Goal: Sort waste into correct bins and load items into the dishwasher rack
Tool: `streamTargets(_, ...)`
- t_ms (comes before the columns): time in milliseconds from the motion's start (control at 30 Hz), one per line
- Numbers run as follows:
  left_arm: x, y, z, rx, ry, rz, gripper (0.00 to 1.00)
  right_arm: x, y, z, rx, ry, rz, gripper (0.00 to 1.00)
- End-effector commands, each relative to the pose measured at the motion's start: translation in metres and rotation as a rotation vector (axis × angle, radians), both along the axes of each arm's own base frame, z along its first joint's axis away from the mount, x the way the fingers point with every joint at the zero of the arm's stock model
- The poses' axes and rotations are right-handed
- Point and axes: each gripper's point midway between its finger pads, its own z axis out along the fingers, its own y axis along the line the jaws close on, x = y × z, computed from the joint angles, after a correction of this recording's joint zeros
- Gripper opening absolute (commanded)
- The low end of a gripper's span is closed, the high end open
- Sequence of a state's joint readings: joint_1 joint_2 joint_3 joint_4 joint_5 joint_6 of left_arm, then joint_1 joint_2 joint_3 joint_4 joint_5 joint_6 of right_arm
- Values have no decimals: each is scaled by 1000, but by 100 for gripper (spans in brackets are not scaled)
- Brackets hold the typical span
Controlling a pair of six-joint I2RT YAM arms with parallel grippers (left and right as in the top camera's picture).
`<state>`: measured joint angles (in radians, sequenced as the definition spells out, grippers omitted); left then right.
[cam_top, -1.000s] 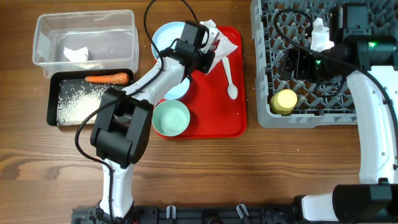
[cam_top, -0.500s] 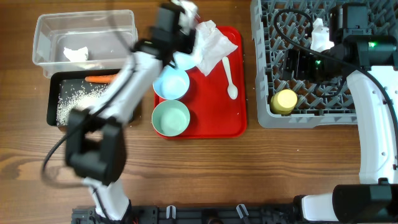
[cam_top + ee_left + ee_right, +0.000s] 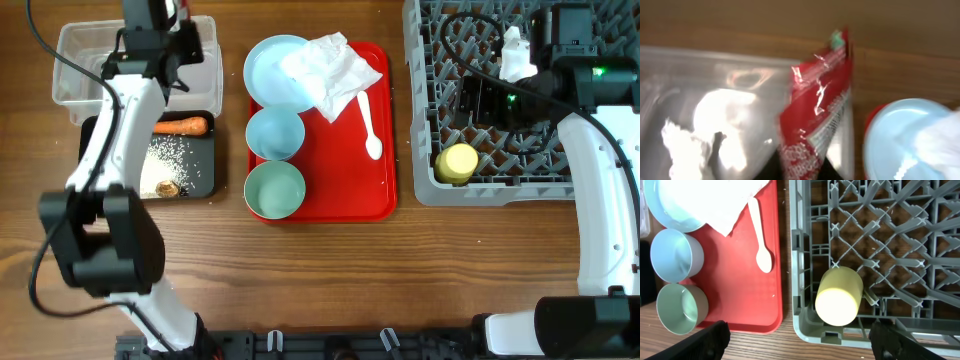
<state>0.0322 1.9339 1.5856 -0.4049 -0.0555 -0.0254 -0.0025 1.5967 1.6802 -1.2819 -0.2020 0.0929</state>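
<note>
My left gripper (image 3: 165,18) hangs over the clear bin (image 3: 80,60), opening around the red snack wrapper (image 3: 815,115), which stands up between its dark fingers. A white napkin (image 3: 680,145) lies inside that bin. The black bin (image 3: 205,180) holds the carrot (image 3: 182,126), rice (image 3: 160,160) and a brown lump (image 3: 167,188). On the red tray (image 3: 350,195) are the plate (image 3: 265,60) under a crumpled napkin (image 3: 330,70), the blue bowl (image 3: 275,132), the mint bowl (image 3: 275,190) and the spoon (image 3: 368,125). My right gripper (image 3: 802,347) is open above the rack (image 3: 500,192), near the yellow cup (image 3: 838,296).
The rack takes up the right side of the table, with my right arm (image 3: 600,200) lying across its right edge. The two bins sit one behind the other at the far left, and the tray lies between them and the rack. Bare wood runs along the front.
My left arm swung left from the tray to over the clear bin, carrying the wrapper. The napkin stayed on the plate. A brown lump now shows in the black bin. The right arm is still.
</note>
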Motion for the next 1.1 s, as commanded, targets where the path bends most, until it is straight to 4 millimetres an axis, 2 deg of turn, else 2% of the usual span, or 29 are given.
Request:
streamTargets(0,-1,18,-38,-10,74,48,100,0,3,7,14,-17,-4,93)
streamTargets(100,0,18,-39,-12,73,47,100,0,3,7,14,-17,-3,93)
streamTargets(167,1,15,-31,-11,53,41,100,0,3,7,13,-18,-2,93)
streamTargets(333,0,-7,-11,-14,16,-3,100,0,3,8,14,-19,-2,93)
streamTargets(433,0,-40,-1,-35,-1,-76,100,0,3,8,14,-19,-2,93)
streamTargets(533,-6,-100,-2,-94,10,-223,100,1,3,8,14,-22,-3,93)
streamTargets(667,-12,-161,-20,-74,30,-339,100,2,3,8,14,-25,-2,93)
streamTargets(800,-11,-206,-48,-77,39,-410,100,2,3,7,13,-21,-2,93)
streamTargets(867,-9,-216,-61,-77,44,-413,100,2,3,6,13,-17,-2,93)
streamTargets(1067,7,-211,-96,-164,43,-209,100,1,3,5,13,-11,-3,93)
